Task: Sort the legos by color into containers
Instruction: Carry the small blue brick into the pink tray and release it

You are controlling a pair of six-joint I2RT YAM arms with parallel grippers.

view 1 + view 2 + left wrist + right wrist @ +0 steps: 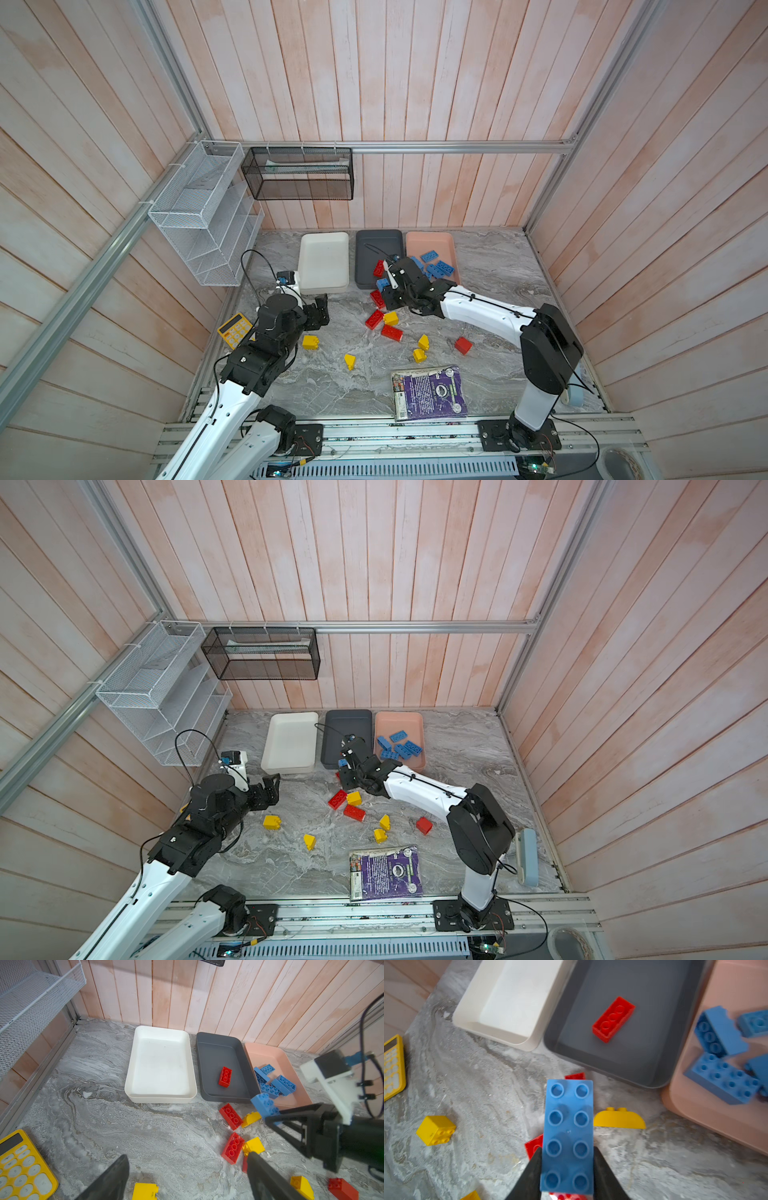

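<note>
1. Marble-patterned table (324, 386) in both top views is carrying the legos (391, 332): blue ones are lying in the salmon tray (432, 242), red and yellow ones loose in front.
2. Left wrist view: left gripper (187, 1157) is hanging spread and empty; one red brick (225, 1076) is lying in the grey tray (216, 1053).
3. Right wrist view: right gripper (567, 1150) is pinching a blue brick (568, 1118) by its long flat sides, near the grey tray. Glossy, hard and studded, it is probably handling light and stiff.
</note>
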